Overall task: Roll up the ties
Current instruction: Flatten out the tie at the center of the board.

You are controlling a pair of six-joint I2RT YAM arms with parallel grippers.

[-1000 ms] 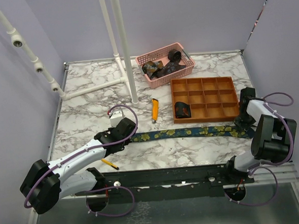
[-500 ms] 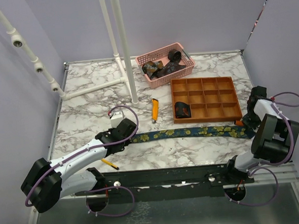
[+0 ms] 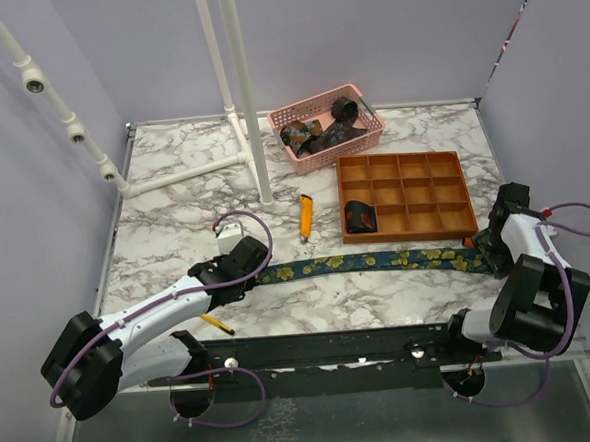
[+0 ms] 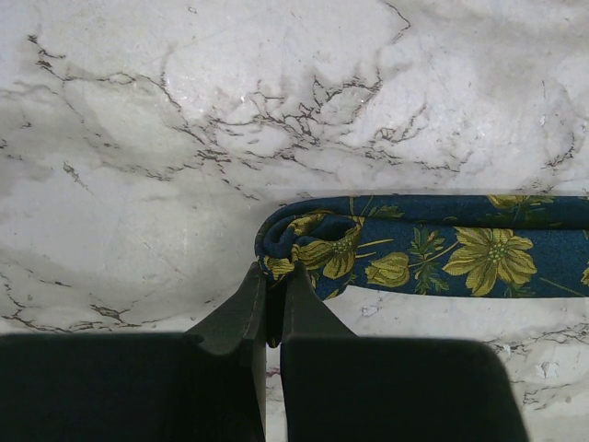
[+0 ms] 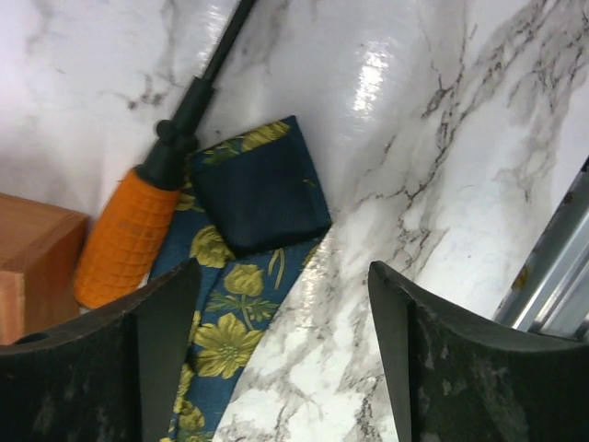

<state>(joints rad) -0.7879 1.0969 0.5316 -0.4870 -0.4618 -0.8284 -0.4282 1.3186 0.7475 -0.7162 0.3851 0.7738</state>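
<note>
- Ok, left gripper [image 3: 250, 271] was low on the marble table [image 3: 174, 208], fingers [image 4: 235, 318] closed to a thin slit, pinching the near edge of the flat tie [image 3: 378, 262] at its left end.
- That end [image 4: 308, 241] was curled over on itself (navy, yellow flowers); the rest of the tie ran flat to the right across the table's near half.
- Utility knife [image 3: 304, 215] lay just beyond the tie, near its left end, not touching.
- Pink basket [image 3: 369, 116] sat at the back with loose ties [image 3: 320, 134] piled inside.
- Wooden tray [image 3: 408, 236] sat just beyond the tie; one coiled tie [image 3: 360, 216] was in its near-left compartment.
- Tie's right end [image 5: 258, 198] was folded back, plain side up, with the orange-handled screwdriver [image 5: 124, 239] touching it beside the tray corner.
- Right gripper [image 5: 281, 350] hung over that end, fingers spread wide, holding nothing.
</note>
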